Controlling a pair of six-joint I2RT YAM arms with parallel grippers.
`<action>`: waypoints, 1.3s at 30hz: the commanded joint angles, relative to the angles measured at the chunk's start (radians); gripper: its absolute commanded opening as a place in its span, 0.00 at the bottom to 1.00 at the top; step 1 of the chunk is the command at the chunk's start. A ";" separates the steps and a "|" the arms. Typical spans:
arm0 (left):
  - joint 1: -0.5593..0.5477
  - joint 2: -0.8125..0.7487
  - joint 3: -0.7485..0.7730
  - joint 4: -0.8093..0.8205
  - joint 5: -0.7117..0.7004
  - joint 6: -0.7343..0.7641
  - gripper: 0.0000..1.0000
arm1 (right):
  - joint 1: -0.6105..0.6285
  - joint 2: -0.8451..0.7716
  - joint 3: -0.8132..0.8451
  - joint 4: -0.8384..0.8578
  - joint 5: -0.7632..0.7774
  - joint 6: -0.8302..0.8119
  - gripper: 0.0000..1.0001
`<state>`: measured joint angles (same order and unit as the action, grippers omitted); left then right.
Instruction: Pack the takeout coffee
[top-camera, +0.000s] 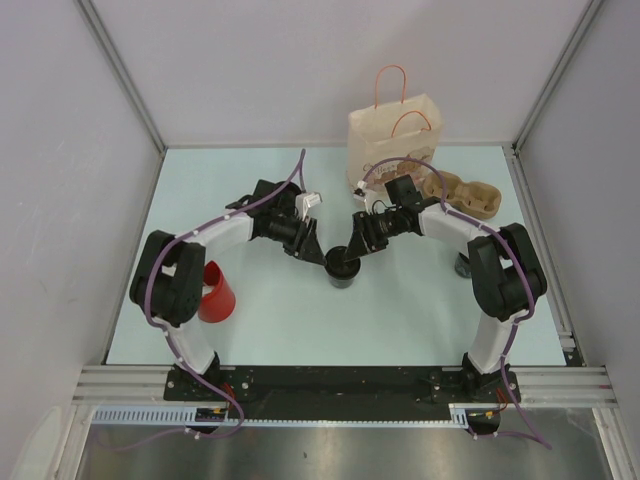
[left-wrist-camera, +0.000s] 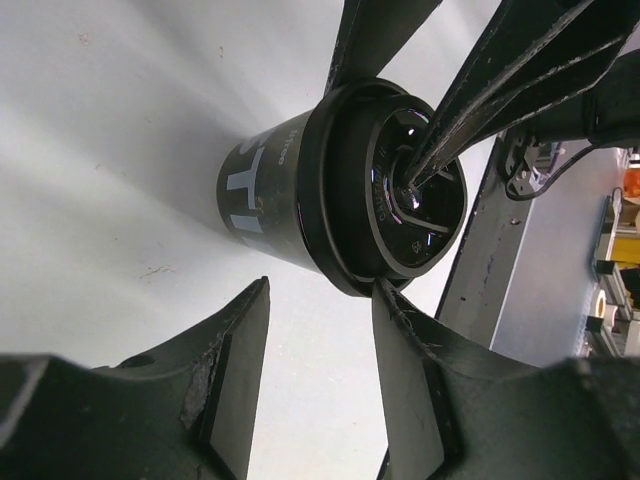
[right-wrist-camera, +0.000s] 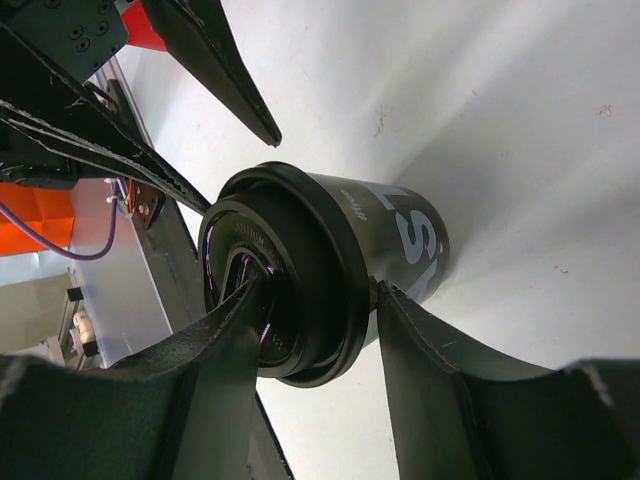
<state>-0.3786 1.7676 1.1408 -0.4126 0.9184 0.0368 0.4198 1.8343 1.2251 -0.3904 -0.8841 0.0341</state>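
**Coffee cup (top-camera: 343, 268) at table centre, both claws on it**

1 table (top-camera: 400, 310): flat, pale blue-green, matte, with plain walls on three sides.

2 arms: white shells, black joints, and a purple cable along each.

1 paper bag (top-camera: 395, 140): tan kraft, boxy, upright at the back edge. It has 2 thin orange loop handles.

1 cup carrier (top-camera: 470, 195): brown moulded pulp with rounded wells, lying just right of the bag.

1 red cup (top-camera: 215, 292): smooth tapered plastic, sitting by the left arm's elbow, well apart from the coffee cup.

1 coffee cup, upright mid-table between the two claws: glossy black cylinder with white lettering. The black lid is on, with a raised rim and a recessed top.

Right gripper (right-wrist-camera: 320, 290): about half open and clamped on the cup. One finger is in the lid recess, the other on the side wall under the rim.

Left gripper (left-wrist-camera: 325, 290): about half open, not gripping. One finger touches the lid rim; the other stands off the cup wall.
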 joint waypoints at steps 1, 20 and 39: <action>0.009 0.039 0.019 0.017 0.002 -0.006 0.50 | 0.019 0.034 -0.001 -0.022 0.077 -0.025 0.50; 0.049 0.087 0.069 0.070 0.145 -0.080 0.50 | 0.030 0.039 -0.001 -0.022 0.085 -0.031 0.50; 0.032 0.136 0.088 0.049 0.021 -0.094 0.35 | 0.036 0.045 -0.003 -0.022 0.094 -0.033 0.50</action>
<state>-0.3355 1.8717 1.1931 -0.3843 1.0580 -0.0742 0.4297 1.8347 1.2285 -0.3866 -0.8753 0.0338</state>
